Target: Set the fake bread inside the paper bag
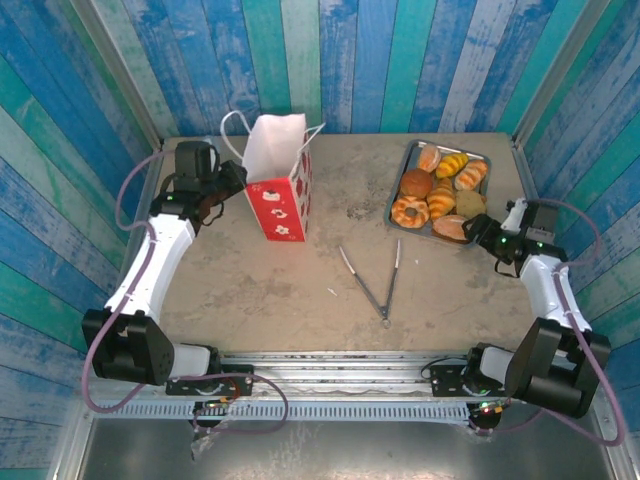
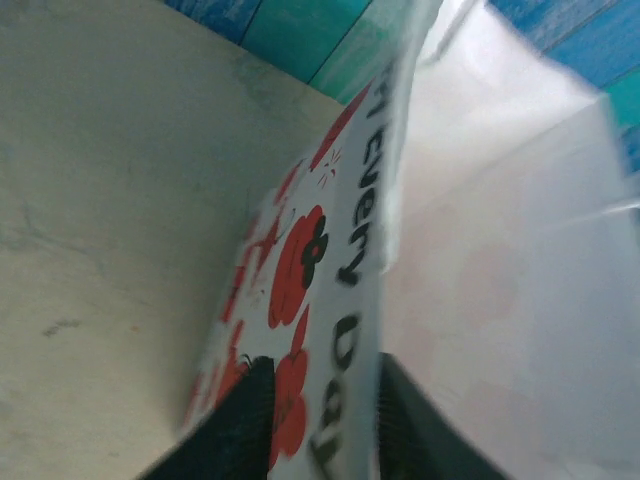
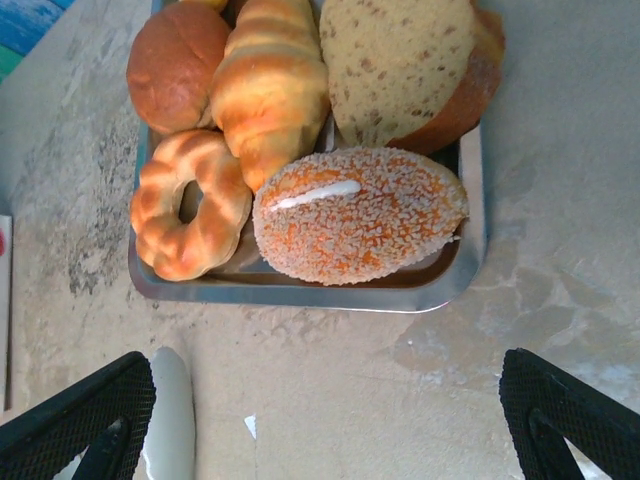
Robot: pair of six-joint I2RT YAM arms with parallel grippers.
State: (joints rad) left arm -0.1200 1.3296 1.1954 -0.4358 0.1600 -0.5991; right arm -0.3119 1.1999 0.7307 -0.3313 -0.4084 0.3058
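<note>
The paper bag [image 1: 280, 185], white above and red below, stands upright at the back left. My left gripper [image 1: 238, 180] is at its left side. In the left wrist view its fingers [image 2: 240, 420] are opening around the bag's printed wall [image 2: 340, 300], one outside and one inside. The fake bread [image 1: 440, 190], several buns, rolls and a ring, lies piled on a silver tray [image 3: 300, 292] at the back right. My right gripper [image 1: 492, 240] hovers open just short of the tray's near right corner. Close in front of it [image 3: 325, 420] are a sesame-crusted bun [image 3: 360, 215] and a twisted ring [image 3: 190, 205].
Thin metal tongs [image 1: 375, 280] lie open in a V on the table's middle, one tip [image 3: 170, 420] well to the left of my right gripper. Blue plank walls close in the back and both sides.
</note>
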